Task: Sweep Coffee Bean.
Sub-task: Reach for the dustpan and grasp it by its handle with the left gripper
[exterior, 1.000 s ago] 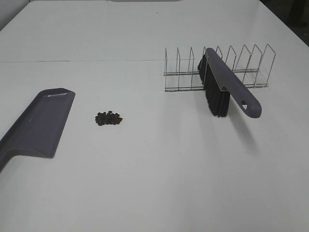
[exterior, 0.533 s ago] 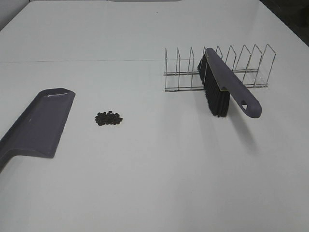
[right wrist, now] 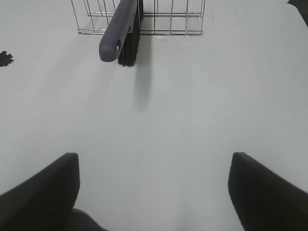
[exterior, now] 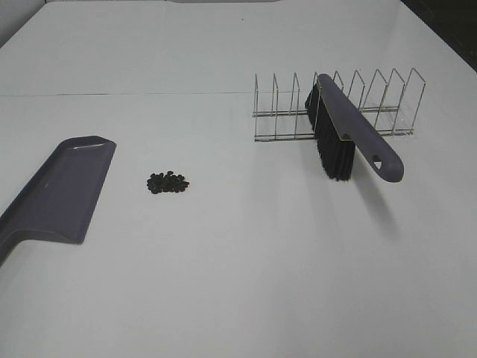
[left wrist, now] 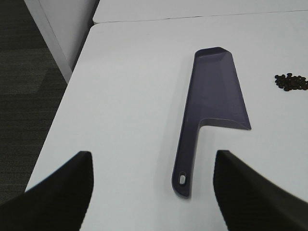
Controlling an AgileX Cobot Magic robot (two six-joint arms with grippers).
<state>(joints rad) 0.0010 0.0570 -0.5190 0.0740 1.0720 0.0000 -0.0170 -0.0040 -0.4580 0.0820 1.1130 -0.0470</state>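
A small pile of dark coffee beans point(exterior: 168, 182) lies on the white table; it also shows in the left wrist view point(left wrist: 290, 81) and at the edge of the right wrist view point(right wrist: 6, 58). A purple-grey dustpan point(exterior: 63, 186) lies flat to the pile's left, its handle pointing toward the left gripper point(left wrist: 153, 192), which is open and empty behind it. A purple brush point(exterior: 350, 134) with black bristles rests in a wire rack point(exterior: 339, 104). The right gripper point(right wrist: 153, 192) is open and empty, well short of the brush point(right wrist: 120, 29).
The wire rack point(right wrist: 144, 17) stands at the back right. The table's left edge point(left wrist: 72, 91) drops to dark floor beside the dustpan point(left wrist: 214, 101). A seam point(exterior: 119, 94) runs across the table behind the beans.
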